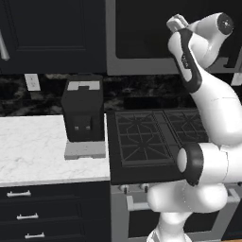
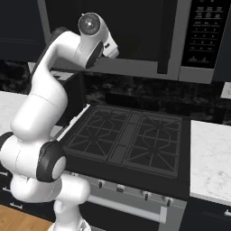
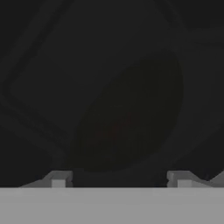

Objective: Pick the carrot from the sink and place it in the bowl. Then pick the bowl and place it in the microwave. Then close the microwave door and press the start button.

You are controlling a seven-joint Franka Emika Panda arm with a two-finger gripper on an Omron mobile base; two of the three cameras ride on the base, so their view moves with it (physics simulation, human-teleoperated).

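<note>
The microwave (image 2: 135, 67) hangs above the stove with its dark glass door (image 2: 113, 31) shut; the vertical handle (image 2: 163, 40) and the control strip (image 2: 203, 31) are on its right. My gripper (image 1: 175, 21) is raised right up against the door glass (image 1: 142, 28). In the hand view its fingertips (image 3: 59, 179) stand wide apart, and my gripper (image 3: 119, 180) is open with nothing between them. Behind the dark glass a dim round shape, the bowl (image 3: 131, 113), shows faintly. A reddish smear inside it is too dark to name. The sink is out of view.
A black gas cooktop (image 1: 156, 137) lies below the arm, with the oven's knobs and bar handle (image 2: 126, 205) at its front. A black coffee machine (image 1: 82, 111) stands on the white marble counter (image 1: 33, 146). More marble counter (image 2: 212, 158) lies right of the stove.
</note>
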